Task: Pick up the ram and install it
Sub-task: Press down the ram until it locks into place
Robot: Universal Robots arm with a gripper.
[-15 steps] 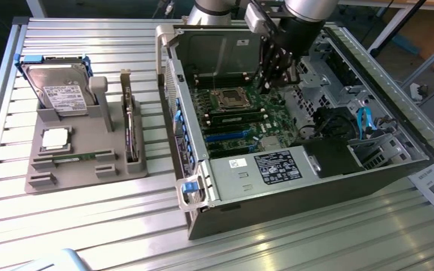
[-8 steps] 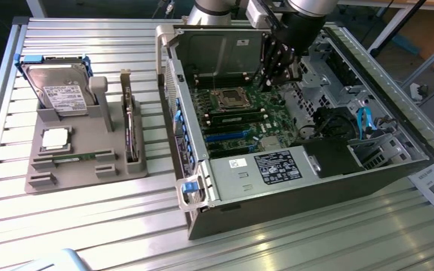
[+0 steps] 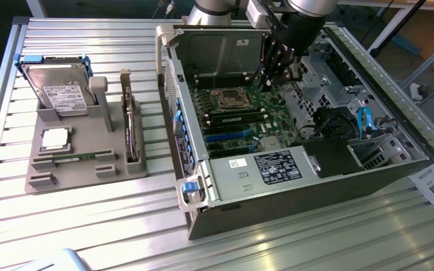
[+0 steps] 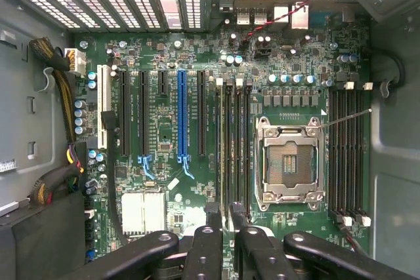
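Exterior view: the ram (image 3: pixel 74 157) sits in the tray (image 3: pixel 108 141). Wrist view: gripper (image 4: pixel 225 211) fingers a bit apart, empty, over the motherboard (image 4: pixel 197 44).

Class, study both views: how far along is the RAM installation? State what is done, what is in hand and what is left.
Done: nothing visible yet. The ram seems to lie in the grey holder outside the case. In hand: the pincer hangs open and looks empty, over the memory slots beside the processor socket. Left: both picking the ram up and seating it.
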